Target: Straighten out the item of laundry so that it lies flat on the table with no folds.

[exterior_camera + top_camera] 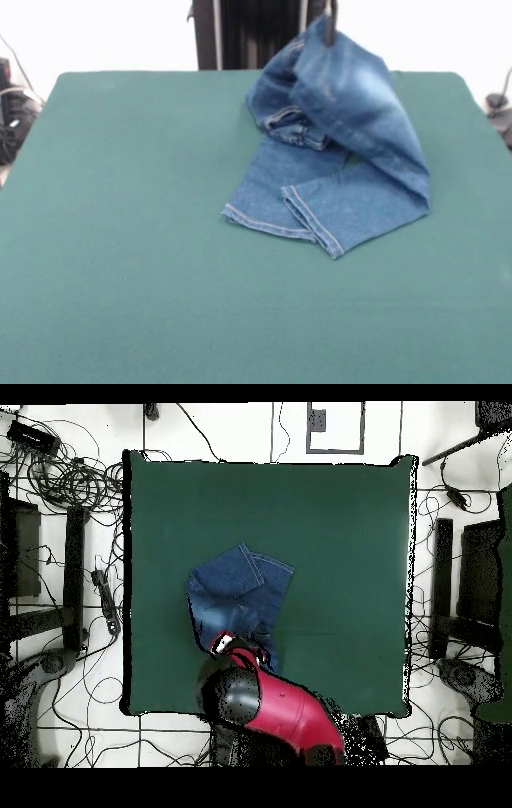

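Where lifted, bunched denim jeans (336, 128)

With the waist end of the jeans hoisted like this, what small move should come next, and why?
Probably carry the lifted end toward the robot's side and lower it. The gripper has the jeans pinched at the top, so the waist part hangs in a peak, while the leg hems lie overlapped on the table. Drawing away from the hems should pull the cloth out before release.

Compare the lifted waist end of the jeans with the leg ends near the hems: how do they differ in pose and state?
The waist end is hoisted off the table at the gripper, bunched and draped; the leg ends lie flat on the cloth. The waist end is heavily folded; the leg ends overlap, hems showing. Both are faded blue denim.
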Tool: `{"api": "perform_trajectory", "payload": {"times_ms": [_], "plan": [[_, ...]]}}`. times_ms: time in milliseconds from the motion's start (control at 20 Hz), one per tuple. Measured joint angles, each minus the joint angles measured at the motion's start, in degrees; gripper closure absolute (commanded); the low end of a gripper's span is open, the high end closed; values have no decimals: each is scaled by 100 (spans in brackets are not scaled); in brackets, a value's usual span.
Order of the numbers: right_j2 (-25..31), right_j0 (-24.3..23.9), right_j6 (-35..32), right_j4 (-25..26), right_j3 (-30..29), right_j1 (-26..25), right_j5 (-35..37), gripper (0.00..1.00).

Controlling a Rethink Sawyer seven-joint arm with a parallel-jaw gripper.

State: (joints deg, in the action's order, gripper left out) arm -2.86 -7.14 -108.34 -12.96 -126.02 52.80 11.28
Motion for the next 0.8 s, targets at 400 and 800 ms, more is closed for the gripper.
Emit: {"api": "perform_trajectory", "payload": {"times_ms": [400, 800], "plan": [[12, -504, 0, 710, 713, -95, 885, 100], [173, -1021, 0, 1310, 1850, -107, 2641, 100]]}}
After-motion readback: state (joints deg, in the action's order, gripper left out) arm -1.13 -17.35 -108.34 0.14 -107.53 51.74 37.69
